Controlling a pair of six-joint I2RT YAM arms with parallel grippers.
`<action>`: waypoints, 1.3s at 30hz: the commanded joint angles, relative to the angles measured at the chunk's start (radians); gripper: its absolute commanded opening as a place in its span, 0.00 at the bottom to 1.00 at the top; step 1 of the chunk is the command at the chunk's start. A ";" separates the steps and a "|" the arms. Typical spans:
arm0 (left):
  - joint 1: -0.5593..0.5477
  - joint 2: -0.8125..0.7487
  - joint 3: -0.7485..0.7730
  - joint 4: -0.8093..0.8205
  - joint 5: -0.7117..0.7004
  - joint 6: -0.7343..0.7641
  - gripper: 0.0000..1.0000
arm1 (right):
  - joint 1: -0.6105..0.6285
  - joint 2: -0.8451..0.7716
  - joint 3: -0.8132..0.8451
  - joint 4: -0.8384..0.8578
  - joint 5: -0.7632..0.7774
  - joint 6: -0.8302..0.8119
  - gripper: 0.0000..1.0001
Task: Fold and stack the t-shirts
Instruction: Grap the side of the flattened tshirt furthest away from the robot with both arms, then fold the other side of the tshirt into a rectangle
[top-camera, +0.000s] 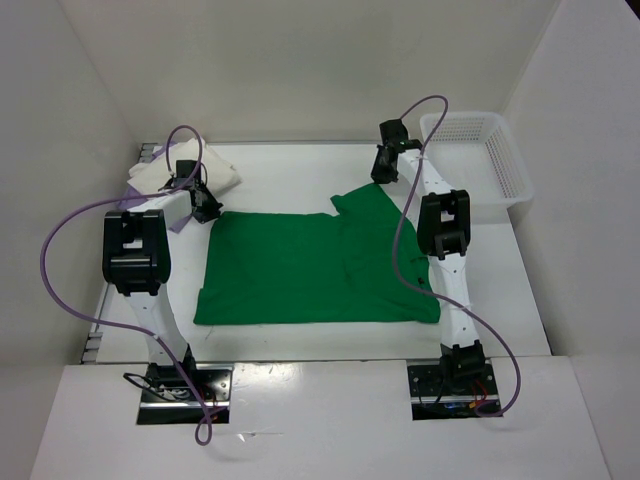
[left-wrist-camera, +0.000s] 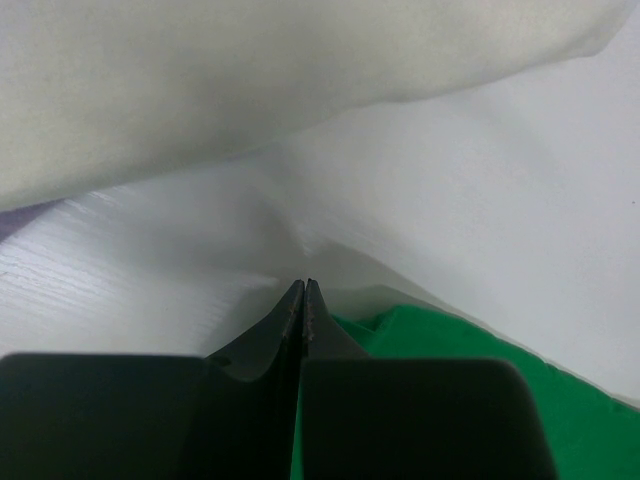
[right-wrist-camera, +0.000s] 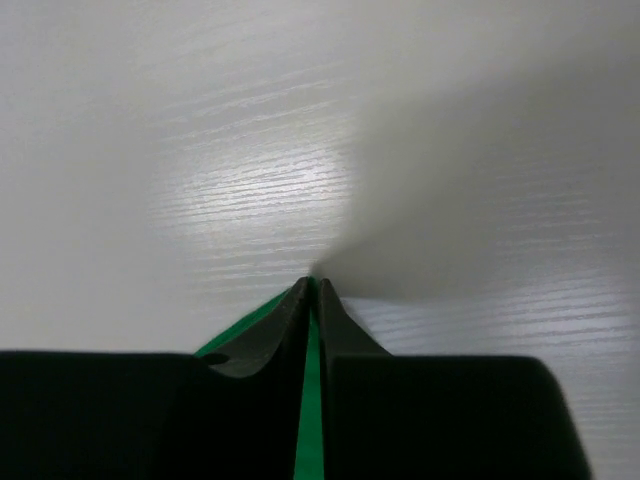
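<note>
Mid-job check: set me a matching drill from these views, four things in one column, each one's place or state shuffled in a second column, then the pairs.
Column one:
1. bright green cloth t-shirt
2. cream white cloth t-shirt
3. white plastic mesh basket
4. right gripper

Column two:
a. far right corner
b. shut, pinching green cloth
c. spread flat in the middle
d. heaped at the far left

Pairs: 1-c, 2-d, 3-a, 4-b
</note>
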 joint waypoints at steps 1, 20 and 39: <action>0.000 -0.023 0.020 0.024 0.010 -0.004 0.00 | 0.011 -0.018 -0.004 -0.050 -0.027 0.005 0.08; 0.000 -0.225 -0.067 0.015 0.030 -0.001 0.00 | 0.002 -0.374 -0.256 -0.032 -0.113 0.024 0.00; 0.029 -0.551 -0.316 -0.105 0.076 0.008 0.00 | -0.049 -1.196 -1.130 -0.101 -0.154 0.033 0.00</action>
